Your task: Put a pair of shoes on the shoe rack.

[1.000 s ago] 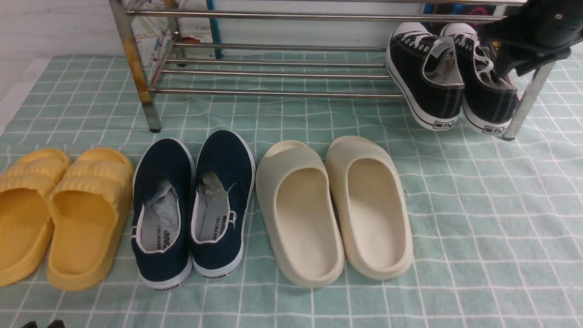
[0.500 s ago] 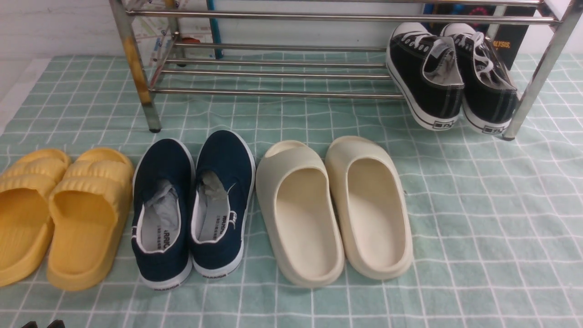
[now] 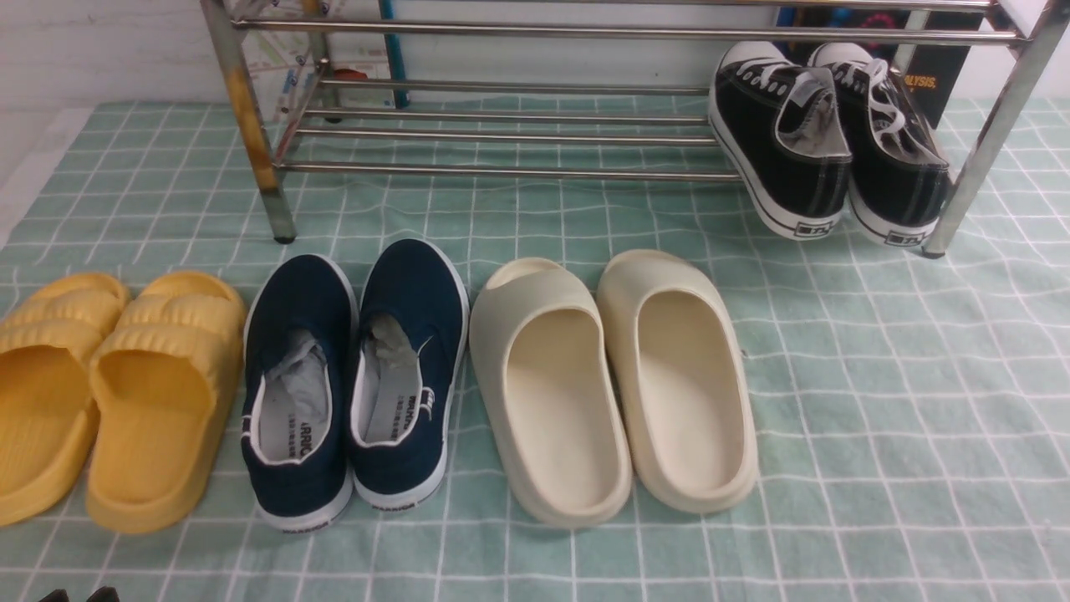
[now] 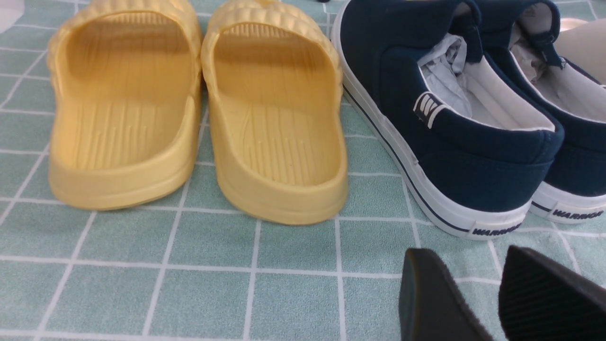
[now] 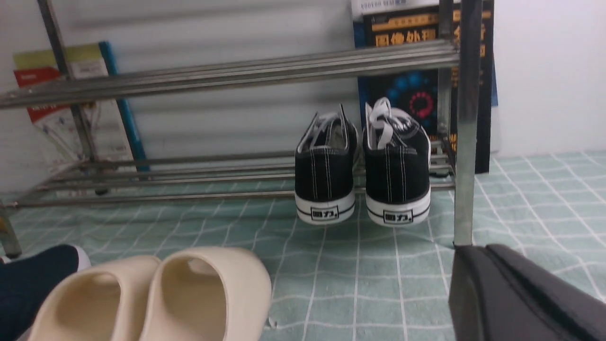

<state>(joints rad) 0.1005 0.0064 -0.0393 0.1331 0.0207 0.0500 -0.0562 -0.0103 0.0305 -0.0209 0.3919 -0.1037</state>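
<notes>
Black sneakers are on the lower tier of the shoe rack, at its right end just beside the right front leg. Toes point inward and heels jut out over the front bar. From my angle I can't be sure the heels clear the green checked cloth. My right gripper sits in front of the rack, apart from the sneakers, jaws pressed together with nothing in them. My left gripper is parted and empty, just off the heels of the navy slip-ons. Yellow slides and cream slides flank them in one row on the cloth.
</notes>
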